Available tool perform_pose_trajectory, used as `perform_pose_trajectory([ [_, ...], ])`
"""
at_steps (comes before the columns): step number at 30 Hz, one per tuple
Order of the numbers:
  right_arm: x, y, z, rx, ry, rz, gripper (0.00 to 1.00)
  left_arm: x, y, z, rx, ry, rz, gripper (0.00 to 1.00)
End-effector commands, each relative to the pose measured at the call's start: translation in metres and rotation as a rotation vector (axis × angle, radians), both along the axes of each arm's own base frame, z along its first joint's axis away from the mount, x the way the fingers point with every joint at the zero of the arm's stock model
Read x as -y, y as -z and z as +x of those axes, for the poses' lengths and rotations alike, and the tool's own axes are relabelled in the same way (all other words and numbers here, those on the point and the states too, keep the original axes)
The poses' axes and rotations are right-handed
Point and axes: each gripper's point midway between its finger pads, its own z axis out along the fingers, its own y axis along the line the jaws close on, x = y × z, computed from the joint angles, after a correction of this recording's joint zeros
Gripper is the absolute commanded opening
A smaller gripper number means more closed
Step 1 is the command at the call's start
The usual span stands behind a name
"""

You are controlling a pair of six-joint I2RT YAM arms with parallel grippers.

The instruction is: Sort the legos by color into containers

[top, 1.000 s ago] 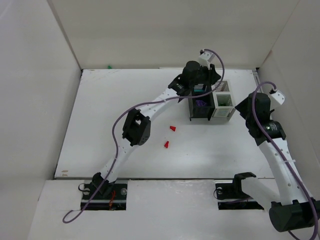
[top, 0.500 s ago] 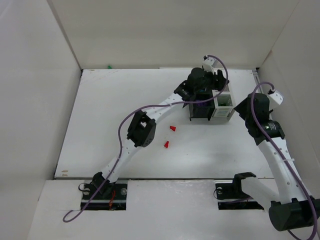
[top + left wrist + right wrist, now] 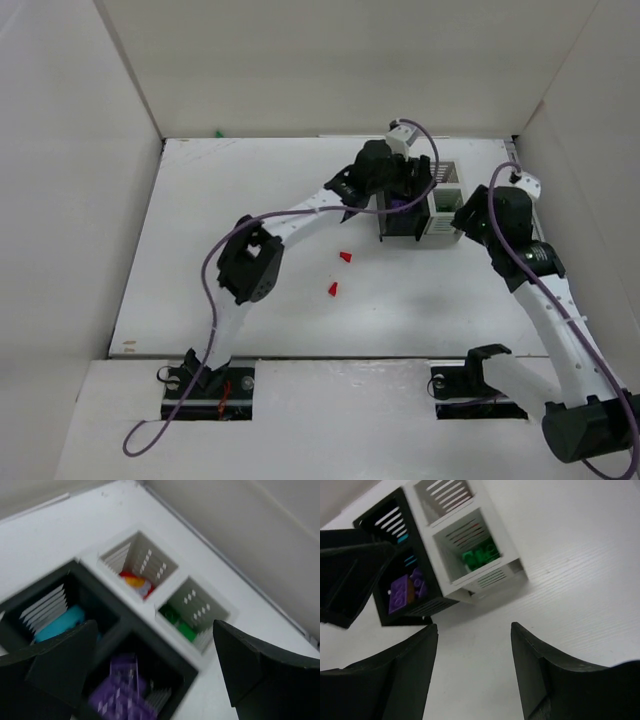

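The containers stand at the back right: a black one (image 3: 398, 222) joined to a white one (image 3: 446, 212). My left gripper (image 3: 155, 665) hangs open just above the black container (image 3: 107, 630), nothing between its fingers. Below it lie purple legos (image 3: 122, 695) and a teal lego (image 3: 60, 625). The white container (image 3: 165, 597) holds a red and yellow lego (image 3: 135, 581) and green legos (image 3: 177, 622). My right gripper (image 3: 472, 650) is open and empty over bare table, close beside the white container (image 3: 470, 545). Two red legos (image 3: 345, 257) (image 3: 332, 289) lie on the table left of the containers.
White walls enclose the table on the left, back and right. A small green piece (image 3: 218, 133) lies at the back edge, far left. The left arm's elbow (image 3: 247, 265) hangs over the table's middle left. The table's back edge runs close behind the containers.
My left gripper's jaws have opened wide above the black container, and that arm's elbow has swung left. My right gripper has moved closer to the white container.
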Motion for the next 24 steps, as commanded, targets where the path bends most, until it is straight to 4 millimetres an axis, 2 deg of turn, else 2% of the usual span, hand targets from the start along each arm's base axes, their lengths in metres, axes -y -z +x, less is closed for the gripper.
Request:
perform_pose_trajectory([
  [1, -0.056, -0.010, 0.010, 0.048, -0.279, -0.025, 0.65, -0.069, -0.099, -0.030, 0.123, -0.065, -0.070, 0.99],
  [2, -0.067, -0.004, 0.013, 0.034, -0.327, -0.052, 0.65, -0.099, -0.140, -0.048, 0.159, -0.105, -0.124, 0.99],
  [3, -0.080, -0.001, 0.013, 0.029, -0.376, -0.058, 0.63, -0.127, -0.143, -0.045, 0.168, -0.189, -0.140, 0.99],
  [4, -0.103, 0.005, 0.008, 0.012, -0.452, -0.075, 0.63, -0.149, -0.092, -0.055, 0.093, -0.232, -0.069, 0.99],
  [5, -0.118, 0.004, 0.008, 0.016, -0.503, -0.087, 0.62, -0.167, -0.089, -0.064, 0.061, -0.281, -0.078, 0.99],
  [6, -0.132, 0.016, 0.008, -0.013, -0.563, -0.126, 0.62, -0.199, -0.106, -0.078, 0.063, -0.341, -0.092, 0.99],
  [7, -0.148, 0.020, 0.006, -0.015, -0.616, -0.142, 0.62, -0.228, -0.074, -0.080, 0.009, -0.449, -0.028, 0.99],
  [8, -0.176, 0.026, -0.004, -0.021, -0.724, -0.160, 0.62, -0.245, -0.063, -0.087, -0.028, -0.505, 0.003, 0.99],
  [9, -0.192, 0.039, -0.005, -0.047, -0.799, -0.206, 0.62, -0.259, -0.053, -0.095, -0.083, -0.556, 0.012, 0.99],
  [10, -0.206, 0.045, -0.005, -0.043, -0.843, -0.228, 0.61, -0.281, -0.039, -0.112, -0.150, -0.608, 0.064, 0.99],
  [11, -0.228, 0.050, -0.015, -0.054, -0.931, -0.249, 0.61, -0.297, -0.016, -0.121, -0.207, -0.666, 0.104, 0.99],
  [12, -0.240, 0.057, -0.016, -0.060, -0.969, -0.271, 0.61, -0.304, -0.004, -0.132, -0.254, -0.680, 0.119, 0.99],
  [13, -0.248, 0.077, -0.012, -0.103, -0.993, -0.325, 0.61, -0.311, -0.003, -0.144, -0.303, -0.701, 0.080, 0.99],
  [15, -0.266, 0.082, -0.003, -0.088, -1.017, -0.351, 0.61, -0.328, 0.031, -0.166, -0.400, -0.733, 0.136, 0.99],
  [16, -0.271, 0.102, 0.003, -0.125, -1.032, -0.381, 0.61, -0.331, 0.038, -0.176, -0.440, -0.736, 0.122, 0.99],
  [17, -0.275, 0.107, 0.006, -0.141, -1.034, -0.386, 0.60, -0.334, 0.034, -0.184, -0.464, -0.737, 0.069, 0.99],
  [18, -0.283, 0.103, 0.014, -0.124, -1.038, -0.390, 0.60, -0.335, 0.050, -0.196, -0.501, -0.719, 0.076, 0.99],
  [19, -0.286, 0.108, 0.020, -0.129, -1.028, -0.399, 0.60, -0.338, 0.052, -0.200, -0.511, -0.726, 0.059, 0.99],
  [20, -0.289, 0.123, 0.025, -0.151, -1.045, -0.429, 0.60, -0.340, 0.047, -0.206, -0.511, -0.715, 0.019, 0.99],
  [22, -0.299, 0.124, 0.034, -0.146, -1.044, -0.428, 0.60, -0.345, 0.055, -0.213, -0.530, -0.726, -0.002, 0.99],
  [23, -0.300, 0.137, 0.036, -0.173, -1.054, -0.445, 0.60, -0.345, 0.055, -0.216, -0.532, -0.713, -0.009, 0.99],
  [24, -0.300, 0.140, 0.040, -0.180, -1.042, -0.457, 0.60, -0.348, 0.053, -0.220, -0.530, -0.712, -0.013, 0.99],
])
